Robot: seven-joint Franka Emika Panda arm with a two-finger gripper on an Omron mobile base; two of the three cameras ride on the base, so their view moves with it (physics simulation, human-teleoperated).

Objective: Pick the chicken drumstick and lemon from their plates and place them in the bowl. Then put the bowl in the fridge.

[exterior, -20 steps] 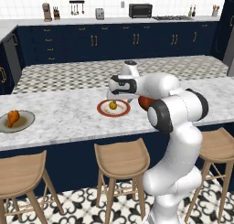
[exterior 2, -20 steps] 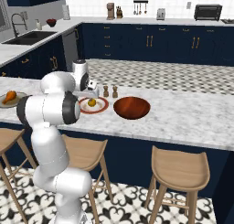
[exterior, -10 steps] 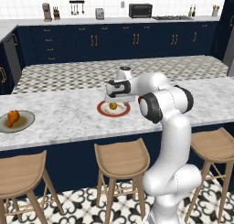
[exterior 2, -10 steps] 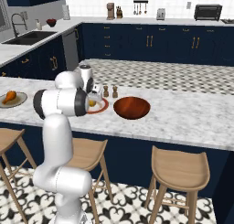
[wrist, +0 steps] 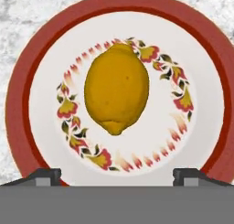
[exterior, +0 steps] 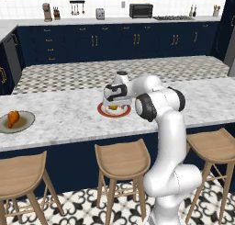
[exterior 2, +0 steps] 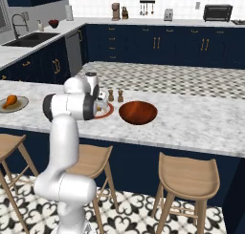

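Note:
The yellow lemon (wrist: 117, 88) lies in the middle of the white plate with a red-brown rim (wrist: 18, 104) on the island counter. My gripper (wrist: 117, 175) hovers just above it, open, its two fingertips (wrist: 45, 175) standing wider than the lemon. From the left base, the gripper (exterior: 113, 104) points down over the lemon (exterior: 113, 108) and its plate (exterior: 102, 110). The orange-brown drumstick (exterior: 13, 118) rests on the pale grey-green plate (exterior: 27, 123) far to the left. The reddish-brown bowl (exterior 2: 138, 112) stands just right of the lemon's plate (exterior 2: 106, 113). A grey strip at the far right edge may be the fridge (exterior: 231, 45).
Two small shakers (exterior 2: 116, 95) stand just behind the lemon's plate and the bowl. Wooden stools (exterior: 121, 157) line the near side of the island. Navy cabinets and a back counter with appliances run behind.
The hand has come down and slightly left over the red-rimmed plate, closer to the lemon. The jaws have stayed open; nothing on the counter has moved.

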